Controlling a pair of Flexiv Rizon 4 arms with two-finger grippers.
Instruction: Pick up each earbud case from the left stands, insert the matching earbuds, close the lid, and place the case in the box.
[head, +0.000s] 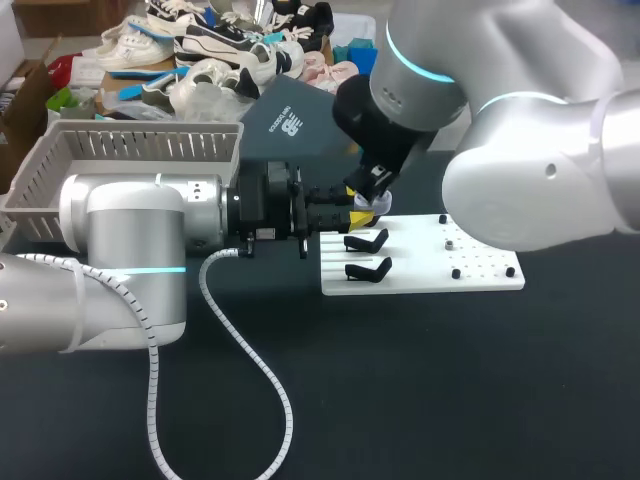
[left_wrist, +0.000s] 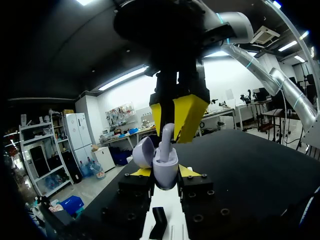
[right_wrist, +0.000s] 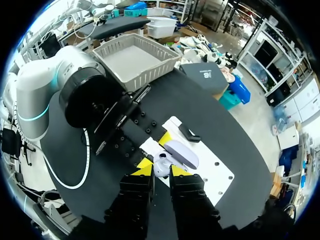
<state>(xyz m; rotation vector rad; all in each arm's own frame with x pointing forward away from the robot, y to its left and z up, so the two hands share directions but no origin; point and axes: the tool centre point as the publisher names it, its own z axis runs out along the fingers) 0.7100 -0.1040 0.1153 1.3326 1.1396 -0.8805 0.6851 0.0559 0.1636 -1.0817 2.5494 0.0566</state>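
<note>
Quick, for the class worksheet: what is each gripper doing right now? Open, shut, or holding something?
Left gripper: shut on the open earbud case.
Right gripper: shut on an earbud.

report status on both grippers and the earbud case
Left gripper shut on the open case. Right gripper shut on an earbud, at the case's opening. Two bare black stands alongside, not blocking.
</note>
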